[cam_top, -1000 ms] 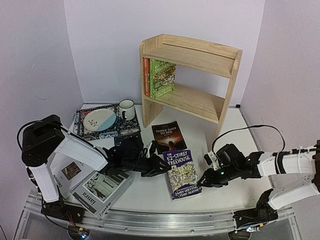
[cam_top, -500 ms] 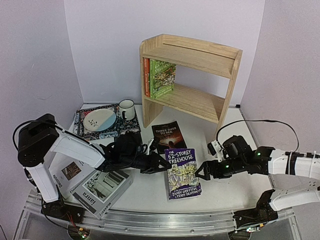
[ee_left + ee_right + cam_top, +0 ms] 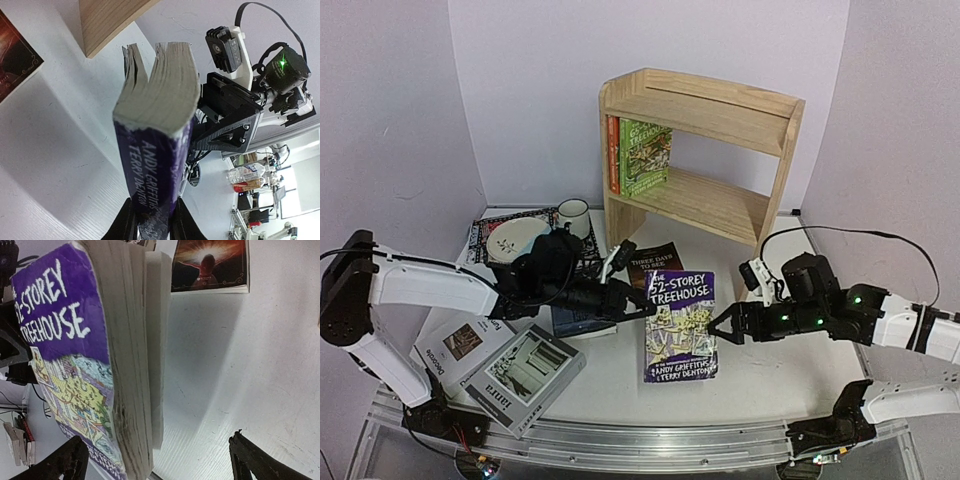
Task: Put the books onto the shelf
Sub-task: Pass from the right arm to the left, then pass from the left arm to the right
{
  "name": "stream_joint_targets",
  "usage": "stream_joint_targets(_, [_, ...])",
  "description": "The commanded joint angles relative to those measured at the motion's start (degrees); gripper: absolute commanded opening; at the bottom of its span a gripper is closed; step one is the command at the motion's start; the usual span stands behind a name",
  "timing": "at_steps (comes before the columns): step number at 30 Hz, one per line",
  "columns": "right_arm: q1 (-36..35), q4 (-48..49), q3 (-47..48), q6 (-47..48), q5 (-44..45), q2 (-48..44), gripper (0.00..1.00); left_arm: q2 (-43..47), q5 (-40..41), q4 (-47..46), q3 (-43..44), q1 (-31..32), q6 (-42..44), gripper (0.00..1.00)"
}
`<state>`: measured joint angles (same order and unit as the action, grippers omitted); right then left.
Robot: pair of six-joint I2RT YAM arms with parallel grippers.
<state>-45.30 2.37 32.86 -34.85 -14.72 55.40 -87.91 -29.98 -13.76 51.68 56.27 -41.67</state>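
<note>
Near table centre: purple book is held up off the surface, cover up, its shadow below it.
Left pincer: clenched on the purple book at its spine edge; the wrist view shows both fingers pressed to the spine's lower end.
Right pincer: released, jaws spread wide, just beside the book's right edge.
Book versus right pincer: the page edge stands between the two spread fingers; no contact is visible.
Purple book, cover: "52-STOREY TREEHOUSE", "ANDY GRIFFITHS & TERRY DENTON".
Purple book, spine: "ANDY GRIFFITHS", "TERRY D…", the rest hidden by the grip.
Black book: flat on the table just beyond the purple book, in front of the shelf; reads "THREE DAYS TO SEE".
Shelf: pine, two tiers, at the table's far side.
Shelf, lower tier, left end: green book upright, "TREEHOUSE" legible, beside an orange-spined book.
Dark blue book: flat under the left arm; title unreadable.
Grey book: near left, reads "ianra".
White book: partly under the grey book, reads "Decorate".
Far left: placemat carrying plate and mug.
</note>
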Motion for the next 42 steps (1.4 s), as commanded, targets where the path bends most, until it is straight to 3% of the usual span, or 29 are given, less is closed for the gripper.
stream_joint_targets(1, [-0.03,4.05,1.91,0.4,-4.84,0.05,0.98,4.76,-0.19,12.39,9.18,-0.2,12.85,0.0])
stream_joint_targets(7, [0.01,11.02,3.72,-0.77,-7.55,2.47,0.98,8.41,-0.59,17.58,11.54,-0.2,17.61,0.0])
stream_joint_targets(13, [-0.1,20.07,3.66,-3.47,-13.08,5.18,0.98,10.78,-1.13,17.54,12.31,-0.2,16.6,0.0])
stream_joint_targets(21, [-0.09,28.65,0.97,-4.6,-14.02,2.47,0.98,16.02,-1.96,7.06,10.23,-0.98,11.17,0.0])
stream_joint_targets(28, [-0.09,37.24,0.33,-6.45,-18.97,2.76,0.88,15.08,-7.32,4.08,12.95,-1.42,10.65,0.0])
stream_joint_targets(34, [-0.13,42.01,-0.65,-7.88,-20.33,0.62,0.6,15.03,-9.22,3.33,14.32,-1.71,10.83,0.0])
stream_joint_targets(42, [-0.1,43.41,-1.08,-9.82,-20.81,-0.42,0.0,13.44,-8.79,3.13,13.96,-2.56,11.0,0.03])
